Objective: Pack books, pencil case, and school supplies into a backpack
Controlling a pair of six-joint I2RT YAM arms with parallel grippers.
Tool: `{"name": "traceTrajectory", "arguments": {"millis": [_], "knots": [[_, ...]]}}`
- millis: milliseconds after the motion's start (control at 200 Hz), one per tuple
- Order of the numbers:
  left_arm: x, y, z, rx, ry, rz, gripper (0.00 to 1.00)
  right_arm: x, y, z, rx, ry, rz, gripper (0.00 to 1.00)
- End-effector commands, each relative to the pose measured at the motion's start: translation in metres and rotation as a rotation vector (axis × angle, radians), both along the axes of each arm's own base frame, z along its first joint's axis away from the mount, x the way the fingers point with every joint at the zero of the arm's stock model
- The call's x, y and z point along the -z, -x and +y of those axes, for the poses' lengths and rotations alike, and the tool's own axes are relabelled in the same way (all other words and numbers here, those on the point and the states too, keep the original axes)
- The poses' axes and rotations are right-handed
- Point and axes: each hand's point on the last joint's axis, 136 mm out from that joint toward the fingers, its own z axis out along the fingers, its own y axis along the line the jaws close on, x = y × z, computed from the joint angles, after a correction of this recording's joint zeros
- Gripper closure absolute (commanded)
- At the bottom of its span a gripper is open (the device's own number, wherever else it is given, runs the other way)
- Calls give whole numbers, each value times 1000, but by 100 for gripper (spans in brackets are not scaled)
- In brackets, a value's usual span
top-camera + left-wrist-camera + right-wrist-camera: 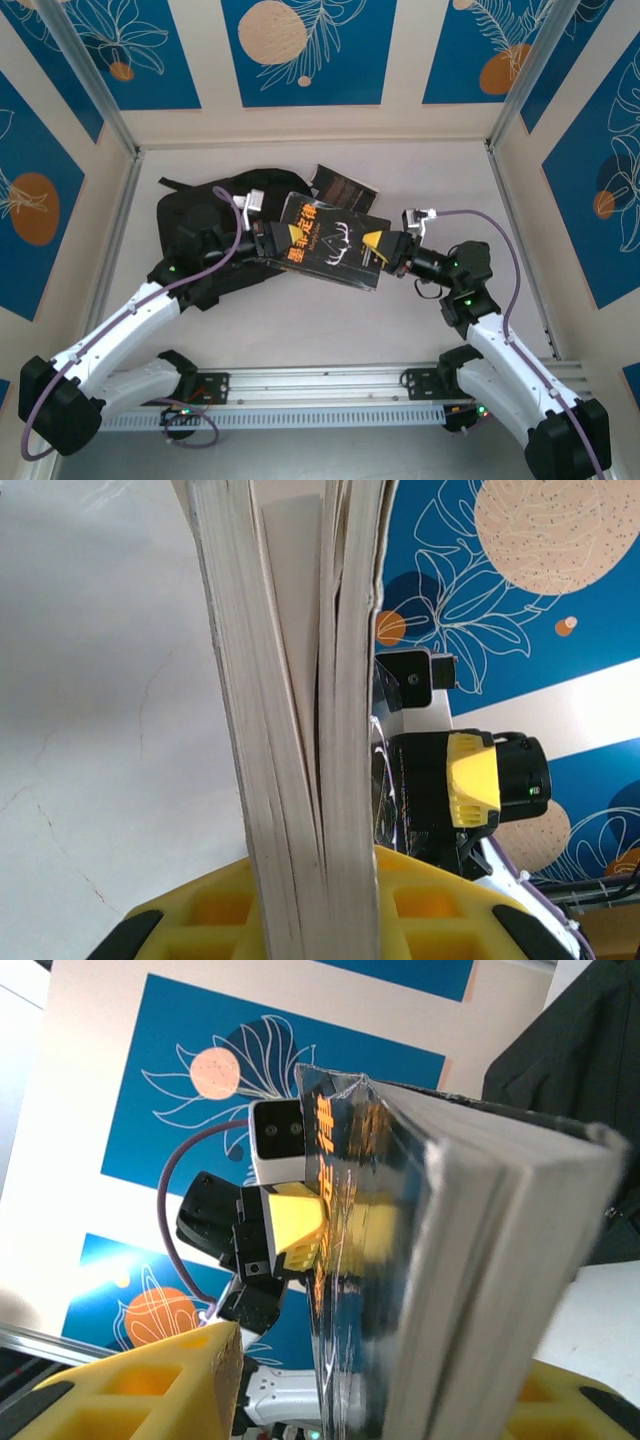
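A black book with orange lettering (322,242) hangs above the table between my two grippers. My left gripper (272,243) is shut on its left edge. In the left wrist view the page edges (300,730) rise straight out of that gripper (312,910), pressed between the yellow fingers (210,910). My right gripper (386,250) is at the book's right edge and open. In the right wrist view its left finger (170,1380) stands clear of the glossy cover (360,1260). The black backpack (200,228) lies under the left arm. A second dark book (342,186) lies behind it.
The table's bare white top (330,320) stretches in front of the book. Patterned blue and cream walls (300,50) close the back and both sides. A metal rail (320,385) with the arm bases runs along the near edge.
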Motion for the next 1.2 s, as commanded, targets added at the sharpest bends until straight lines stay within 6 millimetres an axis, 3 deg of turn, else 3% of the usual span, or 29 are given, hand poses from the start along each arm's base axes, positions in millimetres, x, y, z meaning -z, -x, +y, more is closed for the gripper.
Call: {"name": "traceTrajectory", "arguments": {"millis": [0, 125, 180, 260, 330, 425, 555, 750, 1030, 1195], "knots": [[-8, 5, -2, 35, -9, -33, 100, -22, 15, 8, -55, 21, -120, 60], [-4, 2, -1, 29, -63, -42, 100, -3, 4, 3, 12, 92, -62, 95], [4, -3, 4, 0, -137, -42, 81, 11, -3, -7, 84, 146, -21, 100], [16, -12, 15, -51, -294, -61, 43, 32, -10, -28, 210, 243, 25, 100], [30, -28, 38, -123, -544, -74, 31, 49, -11, -48, 313, 331, 64, 100], [45, -56, 75, -239, -861, -66, 28, 62, -9, -62, 366, 384, 80, 100], [59, -85, 75, -233, -1020, -82, 22, 79, -9, -75, 403, 442, 126, 100], [87, -126, 33, -130, -1140, -73, 24, 92, -10, -90, 460, 480, 148, 100], [127, -179, -5, -99, -1214, -62, 26, 104, -4, -96, 456, 482, 153, 100], [153, -190, -17, -64, -1231, -32, 41, 114, -5, -95, 453, 471, 168, 100]]}}
